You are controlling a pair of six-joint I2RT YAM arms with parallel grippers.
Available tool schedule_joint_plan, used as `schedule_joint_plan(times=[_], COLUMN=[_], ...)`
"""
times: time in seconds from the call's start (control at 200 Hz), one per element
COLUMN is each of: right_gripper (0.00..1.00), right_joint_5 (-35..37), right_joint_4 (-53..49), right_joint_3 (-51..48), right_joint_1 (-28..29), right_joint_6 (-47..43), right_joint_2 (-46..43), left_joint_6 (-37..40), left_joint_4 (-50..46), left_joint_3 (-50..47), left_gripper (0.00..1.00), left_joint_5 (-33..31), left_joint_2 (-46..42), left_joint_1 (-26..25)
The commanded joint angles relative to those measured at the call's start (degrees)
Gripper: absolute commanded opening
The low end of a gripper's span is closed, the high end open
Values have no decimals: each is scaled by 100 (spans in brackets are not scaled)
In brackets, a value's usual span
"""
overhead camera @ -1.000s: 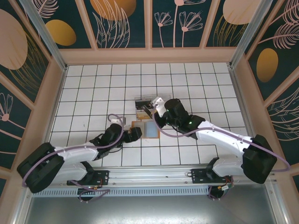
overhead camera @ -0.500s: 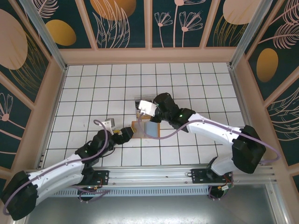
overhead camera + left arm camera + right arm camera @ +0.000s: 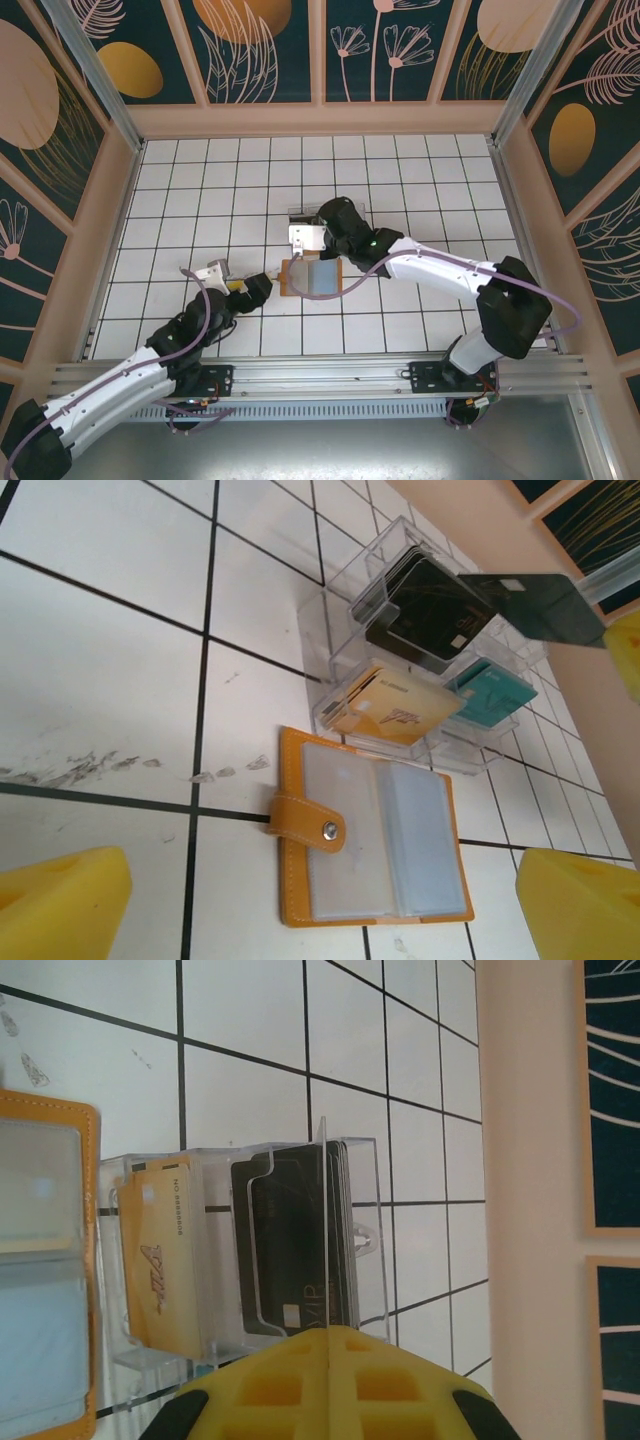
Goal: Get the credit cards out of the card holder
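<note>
The card holder (image 3: pixel 365 845) lies open on the white tiles, tan-orange with pale blue-grey pocket panels and its snap strap folded over the left panel; it also shows from above (image 3: pixel 312 278) and at the left edge of the right wrist view (image 3: pixel 45 1260). My left gripper (image 3: pixel 320 915) is open, its yellow fingers (image 3: pixel 60 900) wide apart just short of the holder's near edge, holding nothing; from above the left gripper (image 3: pixel 255 290) sits left of the holder. My right gripper (image 3: pixel 328 1335) is shut on a dark credit card (image 3: pixel 530 605), seen edge-on (image 3: pixel 326 1220) above the tray's black cards.
A clear compartmented plastic tray (image 3: pixel 335 630) stands just beyond the holder, holding a gold card (image 3: pixel 385 708), black cards (image 3: pixel 430 610) and a teal card (image 3: pixel 490 692). The right gripper (image 3: pixel 320 232) hangs over the tray (image 3: pixel 298 213). The tan side wall (image 3: pixel 520 1160) rises to the right.
My left gripper has drawn back to the near left, off the holder's left edge. The right gripper has shifted left over the tray, still shut on the dark card.
</note>
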Motion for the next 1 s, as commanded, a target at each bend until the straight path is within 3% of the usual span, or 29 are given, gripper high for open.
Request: schedule_joint_plan(times=[0.0,0.996], right_gripper=[0,0], right_joint_5=[50,-323], right_joint_4=[111,23], right_joint_3=[241,628], right_joint_1=[40,-268], right_joint_6=[-381,-252], right_joint_2=[197,820], left_joint_6=[-71,-34], left_joint_4=[-118,-258], left_joint_3=[-80,-124], left_gripper=[99,99], left_joint_5=[-112,-165], left_joint_2=[12,-71], left_joint_1=[9,8])
